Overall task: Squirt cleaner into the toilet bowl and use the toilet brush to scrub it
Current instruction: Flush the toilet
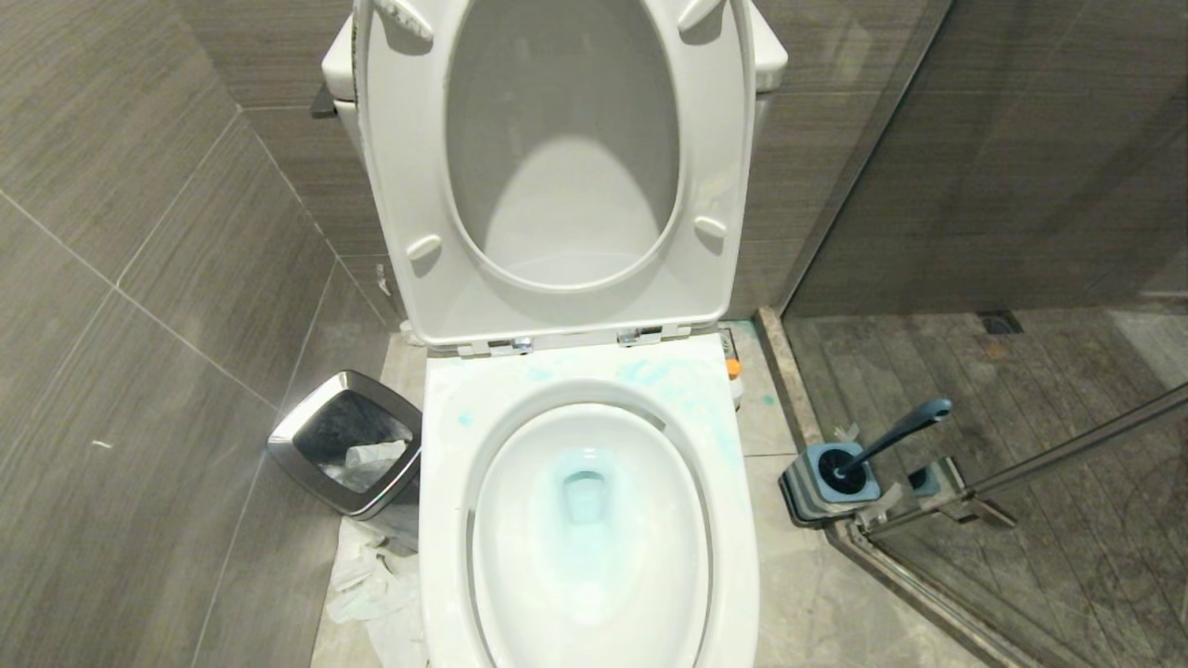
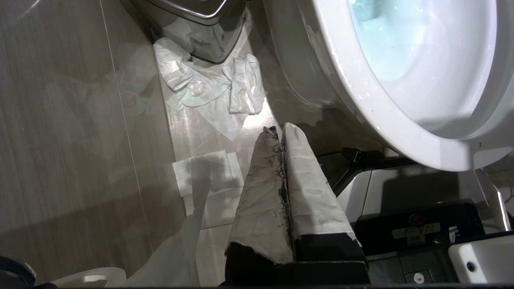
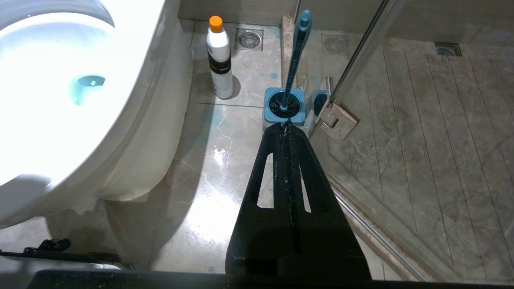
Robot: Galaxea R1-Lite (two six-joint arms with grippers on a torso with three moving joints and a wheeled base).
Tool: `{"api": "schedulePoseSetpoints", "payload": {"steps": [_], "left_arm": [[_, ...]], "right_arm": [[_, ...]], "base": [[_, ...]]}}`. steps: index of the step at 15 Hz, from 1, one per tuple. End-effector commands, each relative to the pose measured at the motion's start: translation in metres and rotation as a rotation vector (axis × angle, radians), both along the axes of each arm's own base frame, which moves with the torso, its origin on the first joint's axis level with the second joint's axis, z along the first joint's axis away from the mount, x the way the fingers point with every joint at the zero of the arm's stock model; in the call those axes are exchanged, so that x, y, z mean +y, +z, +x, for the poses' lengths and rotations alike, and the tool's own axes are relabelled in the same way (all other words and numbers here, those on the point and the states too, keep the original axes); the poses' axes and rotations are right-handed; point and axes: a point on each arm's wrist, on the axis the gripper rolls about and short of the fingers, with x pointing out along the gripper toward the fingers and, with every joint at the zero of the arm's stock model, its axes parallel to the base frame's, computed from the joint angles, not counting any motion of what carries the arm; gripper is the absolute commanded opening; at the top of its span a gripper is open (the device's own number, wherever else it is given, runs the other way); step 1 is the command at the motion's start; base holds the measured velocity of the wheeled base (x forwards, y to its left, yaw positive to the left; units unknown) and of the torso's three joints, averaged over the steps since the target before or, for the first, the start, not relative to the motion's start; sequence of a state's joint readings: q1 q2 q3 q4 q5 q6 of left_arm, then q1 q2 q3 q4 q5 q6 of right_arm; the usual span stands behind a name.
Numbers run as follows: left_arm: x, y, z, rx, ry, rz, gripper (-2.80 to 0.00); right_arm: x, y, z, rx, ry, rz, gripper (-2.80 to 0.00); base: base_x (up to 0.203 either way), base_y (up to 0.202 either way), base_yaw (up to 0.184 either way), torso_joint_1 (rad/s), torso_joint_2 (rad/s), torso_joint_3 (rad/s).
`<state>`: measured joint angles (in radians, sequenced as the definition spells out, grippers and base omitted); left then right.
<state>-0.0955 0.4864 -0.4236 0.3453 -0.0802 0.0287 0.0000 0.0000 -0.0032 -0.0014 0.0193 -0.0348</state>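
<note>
Both claws, the left gripper (image 2: 280, 130) and right gripper (image 3: 286, 125), are pressed together holding nothing, while the toilet brush (image 1: 891, 436) sits in its holder (image 1: 821, 482) beside the toilet bowl (image 1: 445, 520).

We've got the big glossy white ceramic toilet bowl (image 1: 445, 520) sitting with seat and lid flipped up. Pale turquoise cleaner (image 1: 585, 492) tints the water at the drain and smears the back rim. The slim dark-teal toilet brush (image 1: 896, 434) stands tilted in its holder, on the floor to the bowl's right.
</note>
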Motion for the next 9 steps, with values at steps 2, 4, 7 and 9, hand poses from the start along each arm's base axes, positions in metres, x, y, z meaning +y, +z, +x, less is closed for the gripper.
{"api": "schedulePoseSetpoints", "payload": {"steps": [2, 4, 7, 9], "left_arm": [[0.000, 0.136, -0.039, -0.457, -0.342, -0.127, -2.80], [0.002, 0.113, -0.048, -0.417, -0.320, -0.131, -2.80], [0.005, 0.070, -0.049, -0.311, -0.193, -0.088, -2.80], [0.006, 0.045, -0.051, -0.284, -0.140, -0.056, -2.80]], "right_arm": [[0.000, 0.000, 0.000, 0.000, 0.001, -0.001, -2.80], [0.000, 0.000, 0.000, 0.002, 0.001, -0.001, -2.80], [0.000, 0.000, 0.000, 0.000, 0.001, -0.001, -2.80], [0.000, 0.000, 0.000, 0.001, 0.001, -0.001, -2.80]], "base": [[0.000, 0.000, 0.000, 0.000, 0.00, 0.000], [0.000, 0.000, 0.000, 0.000, 0.00, 0.000], [0.000, 0.000, 0.000, 0.000, 0.00, 0.000], [0.000, 0.000, 0.000, 0.000, 0.00, 0.000]]}}
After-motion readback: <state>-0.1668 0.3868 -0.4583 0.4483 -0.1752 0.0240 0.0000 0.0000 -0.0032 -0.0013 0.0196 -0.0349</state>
